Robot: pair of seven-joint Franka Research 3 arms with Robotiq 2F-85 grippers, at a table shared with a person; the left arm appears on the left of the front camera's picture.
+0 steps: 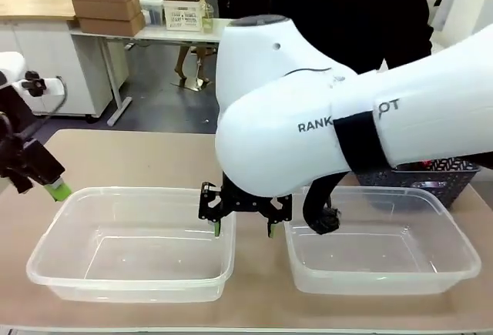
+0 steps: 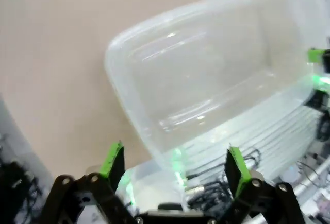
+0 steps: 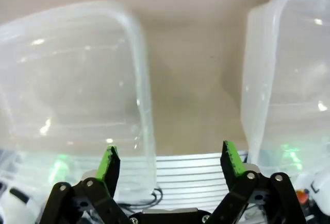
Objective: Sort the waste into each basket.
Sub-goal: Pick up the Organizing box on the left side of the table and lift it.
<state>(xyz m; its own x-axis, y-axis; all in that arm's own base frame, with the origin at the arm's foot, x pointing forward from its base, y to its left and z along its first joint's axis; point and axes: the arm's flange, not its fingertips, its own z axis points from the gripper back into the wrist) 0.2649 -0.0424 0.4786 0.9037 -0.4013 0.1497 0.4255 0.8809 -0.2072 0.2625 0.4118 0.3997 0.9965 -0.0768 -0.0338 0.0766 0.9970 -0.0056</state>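
Note:
Two clear baskets stand side by side on the tan table, the left basket (image 1: 131, 242) and the right basket (image 1: 381, 246), both with nothing inside. My right gripper (image 1: 243, 218) hangs open over the gap between them, fingers pointing down; its wrist view has a basket wall on either side (image 3: 67, 80) (image 3: 289, 69) of the open gripper (image 3: 167, 165). My left gripper (image 1: 50, 185) is at the left basket's far left corner. In its wrist view, the gripper (image 2: 175, 165) is open above that basket (image 2: 206, 80). The waste is out of view.
A dark lattice-walled basket (image 1: 424, 177) sits behind the right tub, mostly hidden by my right arm (image 1: 347, 119). A person in dark clothes (image 1: 347, 11) stands at the far side. Bare table (image 1: 139, 158) lies beyond the left tub.

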